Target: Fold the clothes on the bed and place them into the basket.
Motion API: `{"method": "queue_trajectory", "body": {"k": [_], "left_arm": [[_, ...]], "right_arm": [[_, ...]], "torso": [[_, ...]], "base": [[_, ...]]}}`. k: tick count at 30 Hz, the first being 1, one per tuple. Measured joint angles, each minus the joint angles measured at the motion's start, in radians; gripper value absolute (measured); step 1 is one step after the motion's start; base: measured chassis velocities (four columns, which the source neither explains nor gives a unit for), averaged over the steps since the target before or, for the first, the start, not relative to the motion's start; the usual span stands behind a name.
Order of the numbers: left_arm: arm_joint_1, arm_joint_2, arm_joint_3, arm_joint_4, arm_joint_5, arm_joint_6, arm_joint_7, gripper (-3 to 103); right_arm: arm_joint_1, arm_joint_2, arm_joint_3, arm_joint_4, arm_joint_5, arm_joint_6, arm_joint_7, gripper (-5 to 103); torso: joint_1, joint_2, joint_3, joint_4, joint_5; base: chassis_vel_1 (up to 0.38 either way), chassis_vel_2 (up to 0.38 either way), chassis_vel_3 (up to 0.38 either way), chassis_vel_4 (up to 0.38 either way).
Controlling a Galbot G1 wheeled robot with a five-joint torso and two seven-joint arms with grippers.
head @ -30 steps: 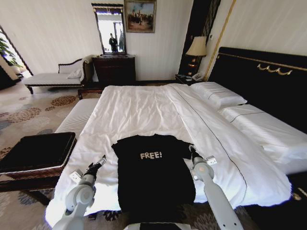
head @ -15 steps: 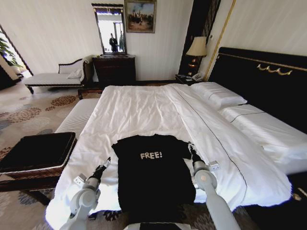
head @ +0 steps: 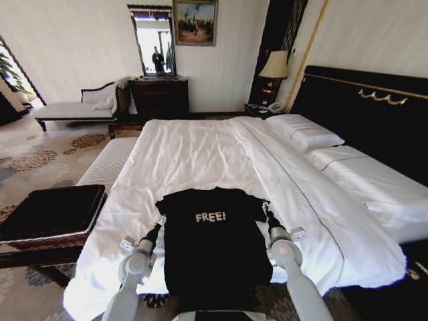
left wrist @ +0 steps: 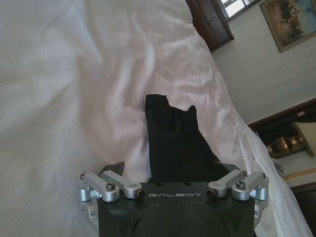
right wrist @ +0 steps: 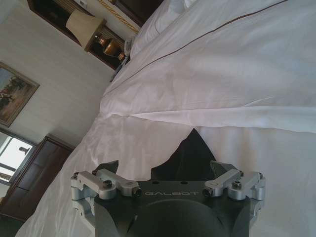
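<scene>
A black T-shirt (head: 214,241) with white "FREE!" lettering lies flat and face up at the near edge of the big white bed (head: 200,150), its hem draping over the edge toward you. Your left gripper (head: 159,223) sits at the shirt's left sleeve and your right gripper (head: 267,210) at its right sleeve, the left low against the sheet, the right a little higher. In each wrist view the jaws stand apart, with black cloth lying between them. The shirt looks light, soft and limp, so it will likely sag and bunch; a pinch at the sleeve or shoulder seams, through the shirt alone, should hold best, since the loose white sheet beneath could come up with it. The black basket (head: 50,210) stands on the floor to your left, well apart from the shirt, with a white cushioned bench (head: 107,164) beyond it beside the bed. Pillows (head: 304,132) lie far off by the headboard.
</scene>
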Motion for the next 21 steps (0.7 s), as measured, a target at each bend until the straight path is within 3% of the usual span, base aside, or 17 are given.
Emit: {"method": "queue_trajectory", "body": {"k": [3, 7, 9, 12, 15, 18, 21], "left_arm": [[-0.031, -0.009, -0.008, 0.033, -0.006, -0.001, -0.001, 101], [-0.09, -0.023, -0.018, 0.091, -0.025, -0.012, -0.002, 83], [-0.095, -0.025, -0.018, 0.094, -0.028, -0.013, 0.0, 83], [-0.11, -0.035, -0.015, 0.095, -0.036, -0.017, 0.008, 67], [-0.115, -0.037, -0.015, 0.095, -0.039, -0.019, 0.01, 61], [-0.124, -0.036, -0.017, 0.102, -0.044, -0.023, 0.012, 45], [-0.129, -0.034, -0.018, 0.106, -0.045, -0.024, 0.015, 40]], "right_arm": [[0.0, -0.001, 0.0, -0.004, 0.0, 0.0, 0.0, 100], [0.001, 0.001, -0.004, -0.011, 0.0, 0.0, 0.001, 100], [0.001, 0.001, -0.005, -0.012, -0.001, 0.0, 0.002, 100], [0.003, 0.003, -0.009, -0.016, -0.004, -0.001, 0.003, 100], [0.003, 0.004, -0.009, -0.018, -0.007, -0.001, 0.003, 100], [0.0, 0.004, -0.009, -0.024, -0.009, -0.001, 0.004, 100], [0.0, 0.006, -0.009, -0.028, -0.01, -0.001, 0.004, 100]], "torso": [[0.0, 0.0, 0.0, 0.0, 0.0], [0.0, 0.0, 0.0, 0.0, 0.0], [0.0, 0.0, 0.0, 0.0, 0.0], [0.0, 0.0, 0.0, 0.0, 0.0], [0.0, 0.0, 0.0, 0.0, 0.0], [0.0, 0.0, 0.0, 0.0, -0.0001], [0.0, 0.0, 0.0, 0.0, 0.0]], "base": [[0.0, 0.0, 0.0, 0.0], [0.0, 0.0, 0.0, 0.0], [0.0, 0.0, 0.0, 0.0], [0.0, 0.0, 0.0, 0.0], [0.0, 0.0, 0.0, 0.0], [0.0, 0.0, 0.0, 0.0], [0.0, 0.0, 0.0, 0.0]]}}
